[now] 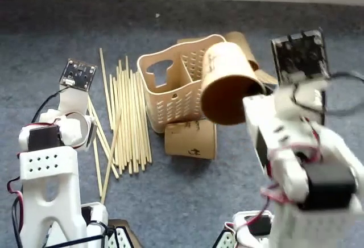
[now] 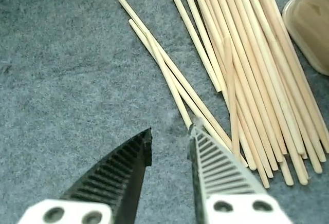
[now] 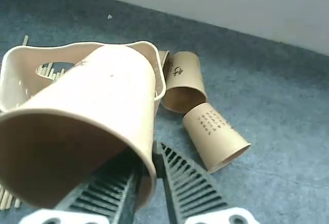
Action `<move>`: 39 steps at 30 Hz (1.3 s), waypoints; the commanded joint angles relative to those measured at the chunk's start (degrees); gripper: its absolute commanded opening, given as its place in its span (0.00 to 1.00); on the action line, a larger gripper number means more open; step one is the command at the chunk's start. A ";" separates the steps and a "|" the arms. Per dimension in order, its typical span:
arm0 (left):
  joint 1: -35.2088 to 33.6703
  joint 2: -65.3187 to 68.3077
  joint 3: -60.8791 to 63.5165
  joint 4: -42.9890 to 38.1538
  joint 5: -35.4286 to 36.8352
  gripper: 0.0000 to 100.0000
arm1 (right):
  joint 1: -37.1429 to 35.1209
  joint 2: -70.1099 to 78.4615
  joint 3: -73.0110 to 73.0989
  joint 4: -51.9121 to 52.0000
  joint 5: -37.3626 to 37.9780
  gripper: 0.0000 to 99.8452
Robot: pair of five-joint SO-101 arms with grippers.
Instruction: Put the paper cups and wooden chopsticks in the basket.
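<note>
though one cup (image 1: 227, 83) is gripped, chopsticks (image 1: 129, 117) (loose) and cups (image 1: 190, 140) flank the basket (image 1: 170, 97).

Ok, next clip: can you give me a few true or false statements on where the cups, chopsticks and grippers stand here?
1. The right gripper grips the held paper cup at its rim. True.
2. The chopsticks are in the basket. False: they lie on the table beside it.
3. The left gripper is open, with nothing between its fingers. True.
4. The held paper cup stands upright inside the basket. False: it is tilted in the gripper, off the table by the basket.
5. Another cup lies on its side in front of the basket. True.
</note>
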 commanded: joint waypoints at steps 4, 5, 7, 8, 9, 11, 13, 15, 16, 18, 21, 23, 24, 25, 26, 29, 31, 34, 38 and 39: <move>-0.66 -0.13 2.77 -3.34 3.52 0.15 | -4.18 14.37 -16.22 -0.57 -10.99 0.01; -0.66 -0.13 3.74 -4.57 4.40 0.15 | -4.88 16.40 -19.74 1.27 -12.04 0.01; -0.66 -0.13 5.85 -7.30 5.45 0.15 | -5.67 20.62 -27.03 5.93 -12.66 0.01; -0.57 -0.13 6.81 -8.62 5.80 0.15 | -5.85 22.90 -30.02 7.87 -12.84 0.01; -0.40 -0.13 7.69 -9.76 6.24 0.15 | -5.76 25.19 -32.75 9.63 -12.84 0.01; -0.31 -0.13 8.84 -11.34 7.38 0.15 | -5.76 29.14 -35.91 10.86 -12.84 0.01; -0.31 -0.13 9.01 -11.69 8.09 0.15 | -5.67 31.78 -35.03 10.86 -12.84 0.01; -0.40 -0.13 9.01 -11.69 8.00 0.15 | -5.93 33.19 -32.75 10.86 -12.84 0.01; -0.40 -0.13 9.10 -11.60 8.00 0.15 | -5.93 33.71 -31.69 10.86 -12.84 0.01; -0.31 -0.13 9.80 -11.96 8.00 0.15 | -5.85 34.59 -29.93 10.86 -12.84 0.01; -0.22 -0.13 10.24 -11.96 8.00 0.15 | -5.41 35.30 -27.82 10.86 -12.75 0.01; -0.22 -0.13 10.24 -11.96 8.00 0.15 | -4.53 35.38 -26.95 10.86 -12.84 0.01; -0.22 -0.13 10.24 -11.96 8.00 0.15 | -4.35 35.47 -26.68 10.86 -12.84 0.01; -0.22 -0.13 10.24 -11.96 8.00 0.15 | -3.47 35.47 -26.77 10.77 -12.84 0.01; -0.22 -0.13 10.24 -11.96 8.00 0.15 | -2.59 35.47 -26.77 10.68 -12.84 0.01; -0.22 -0.13 10.33 -11.96 8.00 0.15 | 0.13 35.38 -26.86 10.68 -12.84 0.01; -0.22 -0.13 10.59 -11.96 8.00 0.15 | 1.89 35.21 -26.77 10.68 -12.92 0.01; -0.22 -0.13 10.59 -11.96 8.00 0.15 | 2.42 35.21 -26.68 10.77 -12.92 0.01; -0.22 -0.13 10.59 -11.96 8.00 0.15 | 0.13 35.21 -26.68 10.77 -12.92 0.01; -0.22 -0.13 10.68 -11.96 8.00 0.15 | -0.57 35.30 -26.68 10.77 -12.92 0.01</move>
